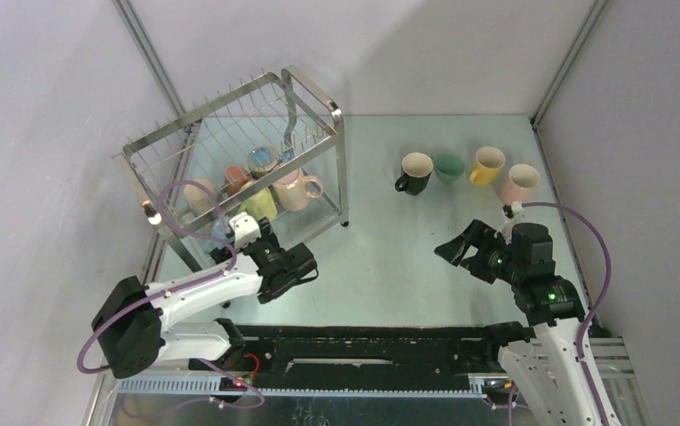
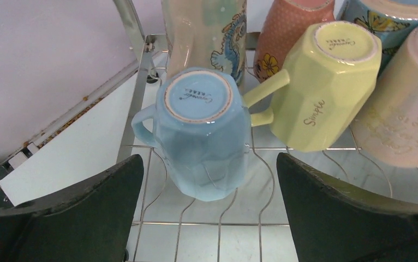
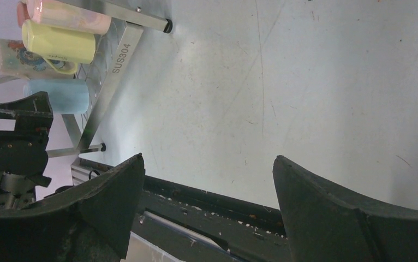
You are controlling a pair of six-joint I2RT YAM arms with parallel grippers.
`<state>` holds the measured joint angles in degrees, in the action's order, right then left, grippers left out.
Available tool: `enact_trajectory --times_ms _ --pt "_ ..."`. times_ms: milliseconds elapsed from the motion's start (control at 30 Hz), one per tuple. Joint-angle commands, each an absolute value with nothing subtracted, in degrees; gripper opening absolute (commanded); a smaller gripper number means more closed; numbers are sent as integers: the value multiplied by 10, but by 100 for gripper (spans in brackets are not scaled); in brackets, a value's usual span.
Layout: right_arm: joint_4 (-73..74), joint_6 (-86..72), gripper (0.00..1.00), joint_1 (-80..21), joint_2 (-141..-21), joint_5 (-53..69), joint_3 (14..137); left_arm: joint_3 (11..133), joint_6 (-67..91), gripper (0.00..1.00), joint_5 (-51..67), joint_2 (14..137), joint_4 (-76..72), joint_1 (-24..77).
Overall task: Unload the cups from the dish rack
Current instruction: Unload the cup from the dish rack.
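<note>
The steel wire dish rack (image 1: 314,106) stands at the back left. Its lower tier holds several upturned cups: light blue (image 2: 201,136), lime (image 2: 321,87), pink (image 2: 403,120), orange-red (image 2: 288,38) and a patterned beige one (image 2: 204,33). My left gripper (image 1: 241,244) is open at the rack's front. In the left wrist view its fingertips (image 2: 125,180) flank the light blue cup's lower end without touching. Black (image 1: 415,172), green (image 1: 448,166), yellow (image 1: 487,165) and pink (image 1: 519,182) cups stand on the table at the back right. My right gripper (image 1: 457,248) is open and empty above the table.
The rack's upper tier of prongs (image 1: 221,124) hangs over the cups. A rack leg and foot (image 3: 166,25) show in the right wrist view. A black rail (image 1: 363,351) runs along the near edge. Grey walls close in both sides.
</note>
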<state>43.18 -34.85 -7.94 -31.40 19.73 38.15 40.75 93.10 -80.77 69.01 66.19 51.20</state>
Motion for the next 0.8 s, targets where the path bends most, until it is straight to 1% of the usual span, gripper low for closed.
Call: enact_trajectory --times_ms 0,233,333,767 --pt "405 -345 94 -85 -313 207 381 414 888 100 -847 675 602 489" --pt "399 -346 93 -90 -318 213 378 347 663 100 -811 607 368 439" --pt "397 -346 93 -92 -317 213 376 326 603 100 -797 587 308 422" --pt "391 -348 94 -106 -317 213 367 304 559 100 -745 595 231 359"
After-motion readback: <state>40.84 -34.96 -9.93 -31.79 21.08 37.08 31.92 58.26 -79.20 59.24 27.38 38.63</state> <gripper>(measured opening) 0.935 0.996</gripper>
